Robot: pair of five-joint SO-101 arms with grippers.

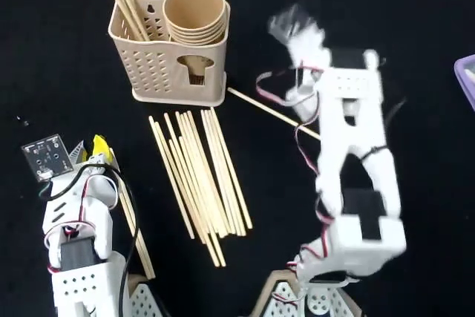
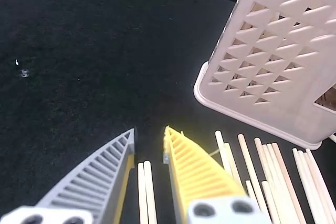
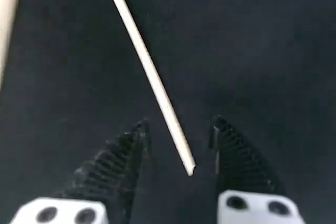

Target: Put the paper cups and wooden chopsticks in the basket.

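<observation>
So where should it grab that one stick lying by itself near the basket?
Near its end, from straight above. The stick lies flat and thin on the table, so the open right tool should pinch across its width; that end lies right in its gap.

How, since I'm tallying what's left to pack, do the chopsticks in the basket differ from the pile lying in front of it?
The standing chopsticks lean in the basket, beside the paper cups; the pile lies flat on the table. The standing chopsticks are few; the pile holds many more. Both are pale wooden sticks of like look.
</observation>
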